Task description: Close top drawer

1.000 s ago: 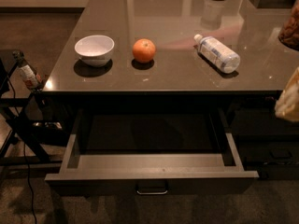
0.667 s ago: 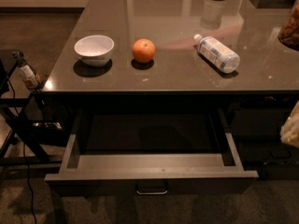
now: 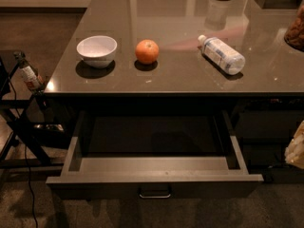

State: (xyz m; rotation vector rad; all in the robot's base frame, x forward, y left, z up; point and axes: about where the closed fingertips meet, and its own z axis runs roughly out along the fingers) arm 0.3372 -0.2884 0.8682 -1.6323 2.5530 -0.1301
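Note:
The top drawer [image 3: 154, 177] stands pulled far out below the tabletop. Its dark front faces me with a small metal bar handle [image 3: 155, 194] at the centre. Its lighter grey inner walls show and the inside looks empty. Only a pale part of my gripper [image 3: 296, 146] shows at the right edge of the camera view. It is to the right of the drawer, level with its side wall, and apart from it.
On the glossy grey tabletop [image 3: 180, 80] sit a white bowl [image 3: 97, 50], an orange [image 3: 147, 51] and a clear plastic bottle [image 3: 222, 55] lying on its side. A black stand with cables [image 3: 21, 127] is at the left. A snack container [image 3: 296, 30] is at the far right.
My gripper has moved down along the right edge, from beside the tabletop to beside the drawer. The drawer and the tabletop objects have not moved.

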